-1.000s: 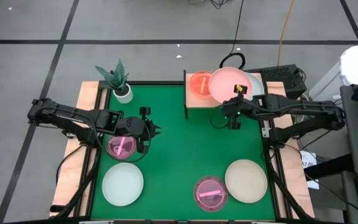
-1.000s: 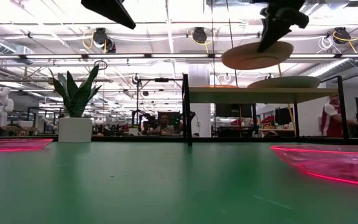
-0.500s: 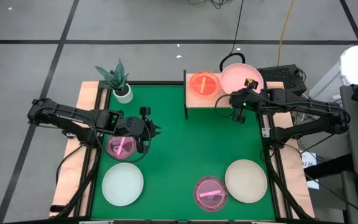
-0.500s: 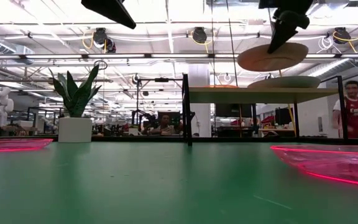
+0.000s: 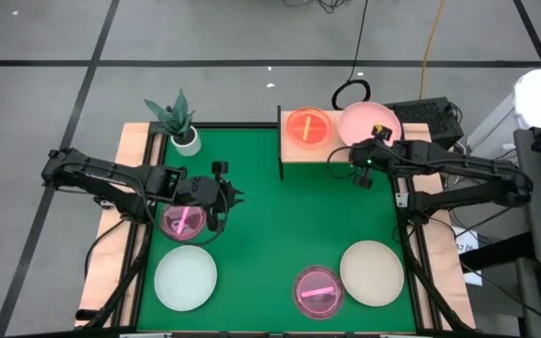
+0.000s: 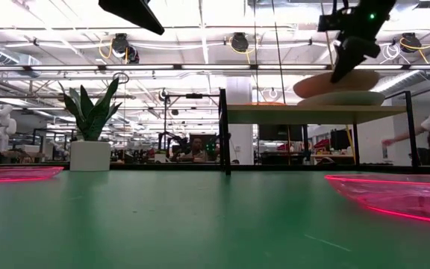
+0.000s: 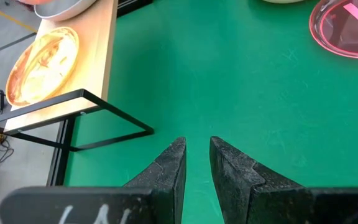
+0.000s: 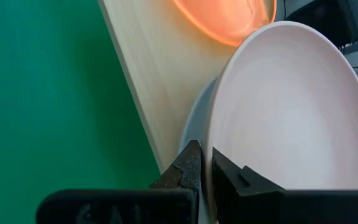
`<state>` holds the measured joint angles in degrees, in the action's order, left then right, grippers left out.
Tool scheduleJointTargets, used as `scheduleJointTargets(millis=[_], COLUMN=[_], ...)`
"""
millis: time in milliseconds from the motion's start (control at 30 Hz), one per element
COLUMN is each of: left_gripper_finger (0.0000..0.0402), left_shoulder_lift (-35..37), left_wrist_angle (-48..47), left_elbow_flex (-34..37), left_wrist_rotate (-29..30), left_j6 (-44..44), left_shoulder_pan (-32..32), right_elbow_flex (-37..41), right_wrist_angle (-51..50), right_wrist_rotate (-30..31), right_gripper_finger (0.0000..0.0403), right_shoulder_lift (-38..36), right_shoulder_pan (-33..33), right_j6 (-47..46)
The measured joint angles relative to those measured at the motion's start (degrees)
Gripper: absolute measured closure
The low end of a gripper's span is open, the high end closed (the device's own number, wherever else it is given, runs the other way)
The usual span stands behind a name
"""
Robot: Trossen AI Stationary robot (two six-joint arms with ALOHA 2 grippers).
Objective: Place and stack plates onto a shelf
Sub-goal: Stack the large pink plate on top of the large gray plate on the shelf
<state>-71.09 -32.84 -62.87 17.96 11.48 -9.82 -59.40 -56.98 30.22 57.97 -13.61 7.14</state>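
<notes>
1. Your right gripper is pinching the near rim of the round pink opaque plate, fingers clamped on its edge.
2. That plate sits tilted over a pale blue-green plate on the right half of the small light-wood shelf on dark metal legs.
3. A see-through orange plate lies flat on the shelf's left half, just beside it.
4. Your left gripper hovers above the bare green table, fingers nearly together, holding nothing.
</notes>
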Motion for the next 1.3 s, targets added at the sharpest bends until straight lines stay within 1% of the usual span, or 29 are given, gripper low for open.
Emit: scheduleJointTargets(millis=[400,867,967,1300], left_gripper_finger=[0.0323,0.0323,0.0323,0.0323], left_shoulder_lift=[0.00,0.00,0.00,0.00], left_wrist_angle=[0.11,0.13,0.13,0.13], left_elbow_flex=[0.02,0.04,0.04,0.04], left_wrist_rotate=[0.00,0.00,0.00,0.00], left_j6=[0.44,0.46,0.46,0.42], left_shoulder_pan=[-0.02,0.00,0.00,0.00], right_elbow_flex=[6.37,6.97,6.97,6.97], right_wrist_angle=[6.08,6.63,6.63,6.66], right_wrist_rotate=[-0.09,-0.25,-0.25,-0.08], right_gripper_finger=[0.0398,0.0397,0.0387,0.0325], right_shoulder_lift=[-3.76,-3.82,-3.82,-4.35], right_shoulder_pan=[-2.62,-2.58,-2.58,-2.45], right_j6=[2.50,2.38,1.98,1.12])
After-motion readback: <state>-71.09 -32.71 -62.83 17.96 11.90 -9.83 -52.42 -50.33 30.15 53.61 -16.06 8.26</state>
